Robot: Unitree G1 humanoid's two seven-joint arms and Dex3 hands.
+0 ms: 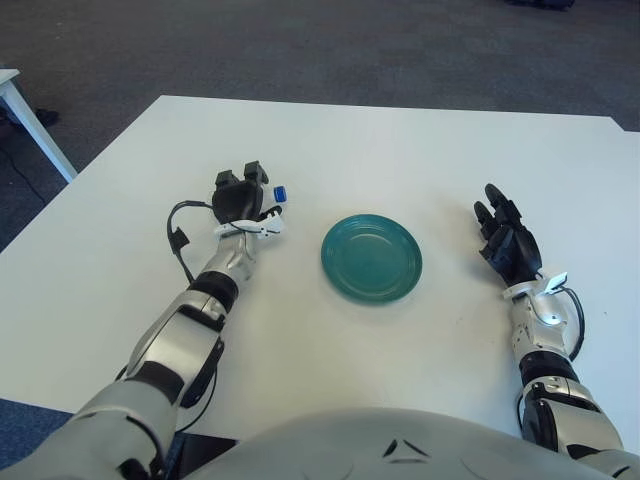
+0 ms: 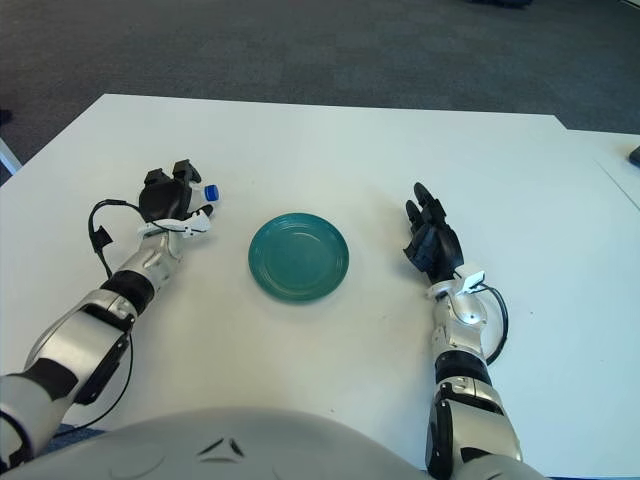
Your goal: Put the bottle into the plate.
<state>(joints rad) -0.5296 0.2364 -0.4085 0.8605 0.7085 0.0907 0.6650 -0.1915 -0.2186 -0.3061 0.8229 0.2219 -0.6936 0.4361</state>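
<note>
The teal plate looks glossy and smooth, the white table matt, the far floor like rough dark carpet.

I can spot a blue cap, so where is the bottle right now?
The bottle is in the left robot hand, left of the green plate and not yet over it, its blue cap pointing toward the plate.

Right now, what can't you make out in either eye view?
- Bottle: its blue cap shows beside the left hand; the hand hides most of the body in both views.
- Whether the bottle is off the table: cannot tell.
- Right hand, right of the plate: table contact unclear.
</note>
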